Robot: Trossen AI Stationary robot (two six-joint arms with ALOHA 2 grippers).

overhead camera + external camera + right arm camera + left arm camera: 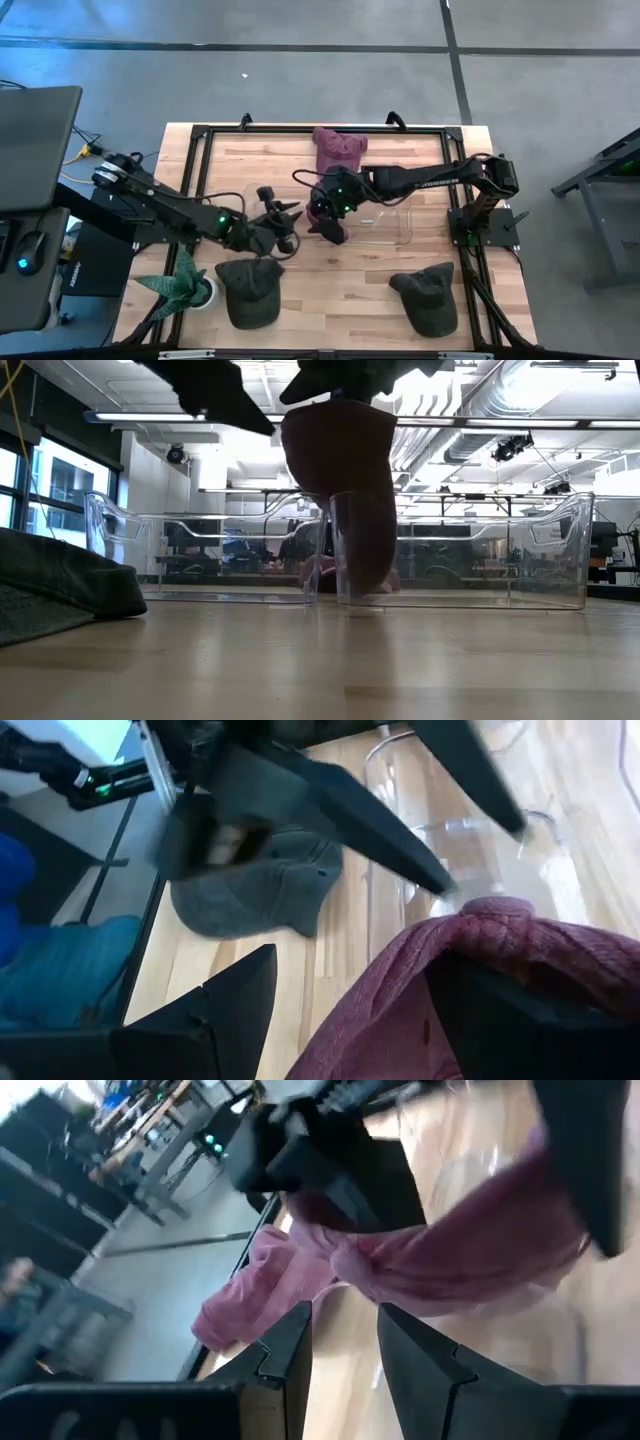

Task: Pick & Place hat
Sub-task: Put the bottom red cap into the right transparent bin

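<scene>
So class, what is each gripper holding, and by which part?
The right gripper holds a maroon hat by its upper edge. The left gripper is open, holding nothing.

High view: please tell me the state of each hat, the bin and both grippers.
Held hat: lifted, hanging from the right gripper.
Far hat: lying crumpled on the table.
Left cap: lying on the table.
Right cap: lying on the table.
Bin: upright, open on top.
Left gripper: open, holding nothing.
Right gripper: partly open on the held hat.
</scene>
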